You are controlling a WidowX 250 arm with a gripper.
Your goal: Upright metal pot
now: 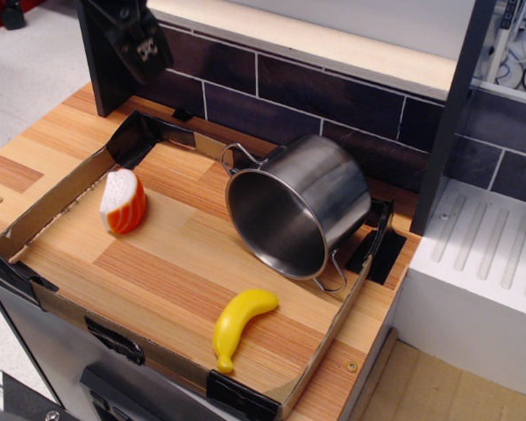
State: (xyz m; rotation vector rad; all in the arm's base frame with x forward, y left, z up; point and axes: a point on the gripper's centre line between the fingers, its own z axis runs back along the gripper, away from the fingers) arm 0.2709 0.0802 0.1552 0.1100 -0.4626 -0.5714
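Observation:
The metal pot (311, 197) is a shiny steel cylinder lying on its side at the back right of the wooden tray area, its open mouth facing front-left. One wire loop handle points to the back left, the other rests near the tray's right wall. My gripper (145, 54) is a black shape at the top left, well above the table and far left of the pot. Its fingers are dark against a dark post, so I cannot tell whether they are open or shut. Nothing shows in it.
A yellow toy banana (237, 324) lies in front of the pot. An orange-and-white toy piece (123, 202) stands at the left. A low cardboard wall (44, 210) rims the wooden board. A dark tiled backsplash (272, 88) is behind, a white dish rack (482, 263) to the right.

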